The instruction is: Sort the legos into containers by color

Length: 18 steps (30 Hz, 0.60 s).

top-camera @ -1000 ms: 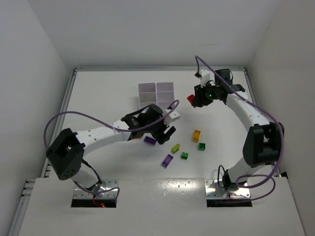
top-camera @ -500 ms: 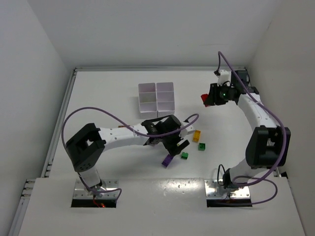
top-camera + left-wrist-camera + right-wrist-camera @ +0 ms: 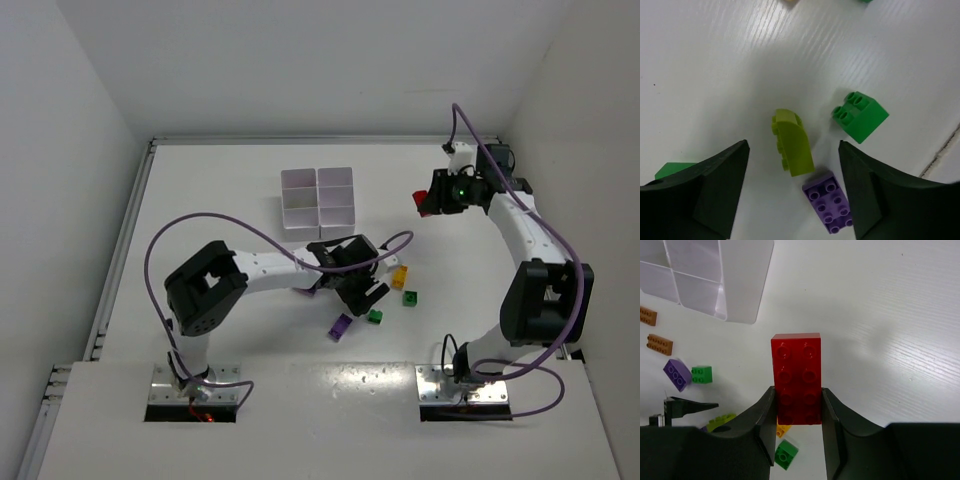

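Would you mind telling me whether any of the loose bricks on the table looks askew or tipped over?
Yes: in the left wrist view the lime brick lies tipped on its side, with its studs facing sideways. The green brick lies on its side too, and the purple brick beside it sits studs up. Nothing looks damaged.

The white desk (image 3: 220, 200) carries the white containers (image 3: 318, 195) toward its far middle. Nearer, loose on it, lie a purple lego (image 3: 340, 327), a green lego (image 3: 375, 316), a second green lego (image 3: 410, 298), a yellow-orange lego (image 3: 399, 276) and a lime lego (image 3: 792, 149).
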Motion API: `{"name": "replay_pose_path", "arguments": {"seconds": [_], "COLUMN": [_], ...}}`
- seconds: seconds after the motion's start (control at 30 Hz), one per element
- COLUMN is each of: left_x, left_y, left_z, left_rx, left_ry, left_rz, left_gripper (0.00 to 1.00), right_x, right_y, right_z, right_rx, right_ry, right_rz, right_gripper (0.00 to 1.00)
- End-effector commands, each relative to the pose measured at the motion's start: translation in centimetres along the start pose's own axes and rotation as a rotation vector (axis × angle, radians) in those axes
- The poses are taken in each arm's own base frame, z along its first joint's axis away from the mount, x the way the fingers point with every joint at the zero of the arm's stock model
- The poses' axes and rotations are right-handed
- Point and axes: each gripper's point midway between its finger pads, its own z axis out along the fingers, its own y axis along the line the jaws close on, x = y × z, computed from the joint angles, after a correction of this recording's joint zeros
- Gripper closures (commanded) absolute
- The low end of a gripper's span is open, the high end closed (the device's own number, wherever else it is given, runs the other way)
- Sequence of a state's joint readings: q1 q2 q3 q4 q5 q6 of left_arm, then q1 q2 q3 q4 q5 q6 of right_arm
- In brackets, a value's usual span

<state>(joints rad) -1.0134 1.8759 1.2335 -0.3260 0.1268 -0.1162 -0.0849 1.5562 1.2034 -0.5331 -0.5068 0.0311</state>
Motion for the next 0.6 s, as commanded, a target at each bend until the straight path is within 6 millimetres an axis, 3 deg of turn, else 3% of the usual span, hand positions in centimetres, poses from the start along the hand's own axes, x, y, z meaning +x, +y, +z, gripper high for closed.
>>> {"name": "replay_pose_path", "arguments": {"seconds": [0.0, 0.2, 0.27, 0.3, 0.37, 0.47, 0.5, 0.53, 0.57], "left_x": [-0.6, 0.6, 1.0, 0.6, 0.8, -1.1, -1.9, -3.9, -4.4], "left_y": [0.7, 2.5, 3.3, 3.3, 3.8, 4.1, 4.2, 4.6, 5.8], "left_z": [-0.3, 0.0, -0.1, -0.5, -1.2, -3.9, -5.0, -7.4, -8.6], "left_rx": [-0.014, -0.027, -0.03, -0.03, -0.022, -0.003, 0.012, 0.002, -0.012], "left_ry": [-0.001, 0.025, 0.032, 0.019, 0.003, -0.095, -0.135, -0.218, -0.254], "left_rz": [-0.032, -0.084, -0.104, -0.111, -0.131, -0.148, -0.151, -0.16, -0.178], "left_gripper": [0.24, 0.42, 0.58, 0.7, 0.81, 0.93, 0.93, 0.93, 0.93], "right_x": [-1.2, -1.2, -1.9, -1.9, -2.2, -3.4, -4.5, -5.1, -5.0], "right_y": [0.8, 0.9, 0.8, 1.0, 1.7, 3.0, 3.8, 4.7, 4.8], "right_z": [-1.1, -1.0, -1.0, -1.0, -0.4, 0.7, 0.9, 1.5, 2.7], "right_rx": [-0.018, -0.028, -0.027, -0.037, -0.065, -0.113, -0.146, -0.164, -0.177], "right_ry": [-0.052, -0.045, -0.056, -0.057, -0.051, -0.055, -0.071, -0.073, -0.053], "right_rz": [-0.009, -0.014, -0.02, -0.02, -0.06, -0.09, -0.11, -0.132, -0.145], "right_gripper": [0.98, 0.99, 0.99, 0.99, 0.99, 0.99, 0.99, 0.99, 1.0]}}
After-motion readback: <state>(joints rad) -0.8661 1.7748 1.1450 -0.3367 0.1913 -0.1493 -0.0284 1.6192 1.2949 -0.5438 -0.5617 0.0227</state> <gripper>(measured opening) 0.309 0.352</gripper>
